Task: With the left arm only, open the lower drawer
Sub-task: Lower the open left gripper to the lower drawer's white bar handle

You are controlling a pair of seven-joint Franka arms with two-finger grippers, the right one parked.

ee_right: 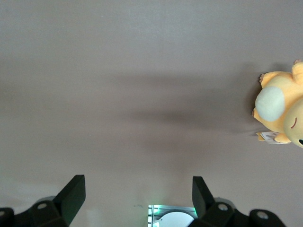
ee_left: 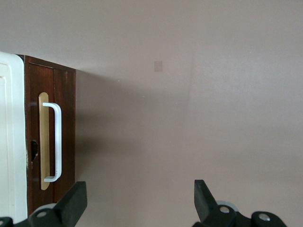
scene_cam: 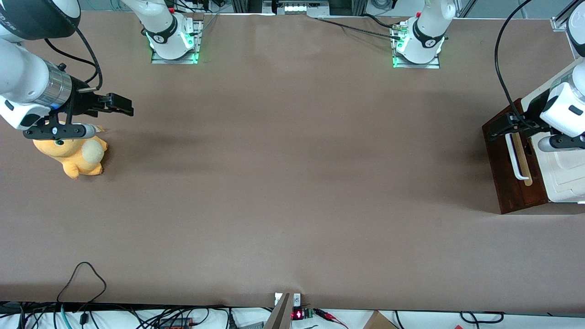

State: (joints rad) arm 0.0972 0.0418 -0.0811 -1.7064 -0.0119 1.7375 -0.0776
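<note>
Brown paper-like surface [scene_cam: 292,183], mostly bare; orange plush toy [scene_cam: 75,155] lies toward the parked arm's end. Lower drawer [scene_cam: 509,169] sits at the working arm's end, dark wood front, white handle [ee_left: 54,142]. Left arm's pincer [scene_cam: 500,128] hovers above the drawer's front, fingers [ee_left: 71,205] spread apart, holding nothing.

From the wrist camera I see my gripper [ee_left: 137,203] with its two black fingers [ee_left: 73,201] spread wide, apart from everything, hanging over the bare brown table [ee_left: 199,118]. The lower drawer [ee_left: 66,118] shows its dark reddish-brown front, shut flush against the cream-white cabinet top [ee_left: 10,142]. On that front, a pale wood strip [ee_left: 44,142] carries the white bar handle [ee_left: 57,142]. One finger sits near the handle's end, not touching it.
</note>
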